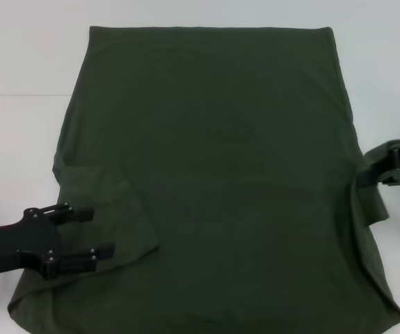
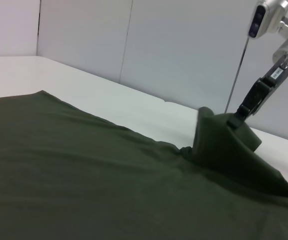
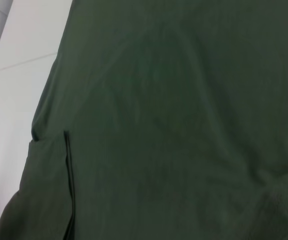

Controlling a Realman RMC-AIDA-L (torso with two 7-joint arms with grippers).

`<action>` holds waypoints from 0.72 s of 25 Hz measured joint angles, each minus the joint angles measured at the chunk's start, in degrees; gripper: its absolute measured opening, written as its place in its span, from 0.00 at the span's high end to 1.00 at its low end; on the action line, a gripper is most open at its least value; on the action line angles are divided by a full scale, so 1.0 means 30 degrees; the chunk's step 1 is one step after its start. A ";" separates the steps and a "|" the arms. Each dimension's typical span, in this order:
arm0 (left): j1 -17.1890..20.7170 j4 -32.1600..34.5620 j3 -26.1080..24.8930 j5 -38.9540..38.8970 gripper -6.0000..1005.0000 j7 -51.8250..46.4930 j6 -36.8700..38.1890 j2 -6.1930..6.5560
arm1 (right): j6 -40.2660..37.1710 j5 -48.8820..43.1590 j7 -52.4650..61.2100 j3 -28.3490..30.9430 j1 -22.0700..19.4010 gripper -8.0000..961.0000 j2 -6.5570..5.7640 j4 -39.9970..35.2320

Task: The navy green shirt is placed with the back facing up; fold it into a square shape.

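Note:
The navy green shirt (image 1: 213,160) lies spread flat over most of the white table, its left sleeve (image 1: 109,202) folded inward onto the body. My left gripper (image 1: 88,235) hovers open at the near left, over that sleeve's edge, with nothing between its fingers. My right gripper (image 1: 375,167) is at the shirt's right edge, shut on the fabric. In the left wrist view the right gripper (image 2: 240,116) pulls the cloth up into a small peak (image 2: 219,135) above the table. The right wrist view is filled by the shirt (image 3: 184,125) and a sleeve seam (image 3: 67,165).
Bare white table (image 1: 19,104) shows to the left, right and far side of the shirt. The shirt's near edge runs to the bottom of the head view. Grey wall panels (image 2: 184,45) stand beyond the table's far side.

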 joint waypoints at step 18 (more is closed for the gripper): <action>0.0000 -0.0086 0.0033 -0.0042 0.16 -0.0001 -0.0081 -0.0088 | 0.0950 0.2894 -0.1516 -0.0083 -0.0061 0.62 0.0633 0.1725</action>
